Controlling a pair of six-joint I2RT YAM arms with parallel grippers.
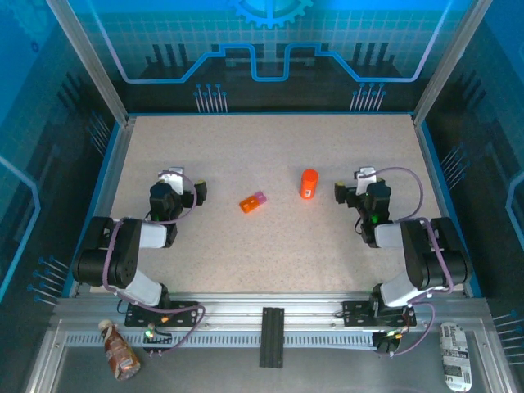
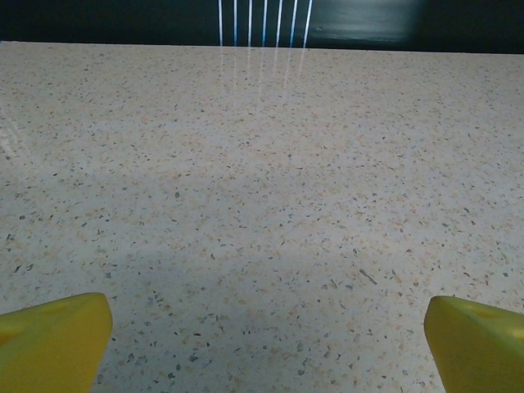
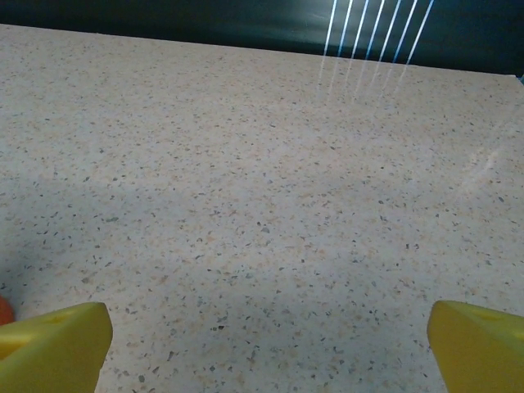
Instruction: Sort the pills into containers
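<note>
The containers point(image 1: 253, 201), a small flat orange box with a pink end, lie mid-table. To their right stands an upright orange bottle point(image 1: 308, 183). The pills are hidden. My left gripper point(image 1: 187, 182) hovers low, left of the box and well apart from it. It is open, its yellow fingertips point(image 2: 57, 344) spread wide over bare tabletop point(image 2: 268, 327). My right gripper point(image 1: 352, 184) sits just right of the bottle without touching it. It is open too, with nothing between its fingertips point(image 3: 53, 348) but speckled surface point(image 3: 268, 332). A sliver of the orange bottle point(image 3: 3, 311) shows at the left edge of the right wrist view.
A speckled beige table point(image 1: 270, 254) is bounded by blue walls at the back and sides. A metal rail point(image 1: 270, 315) runs along the near edge by the arm bases. A small brown packet point(image 1: 120, 350) and a white packet point(image 1: 454, 356) lie below the rail.
</note>
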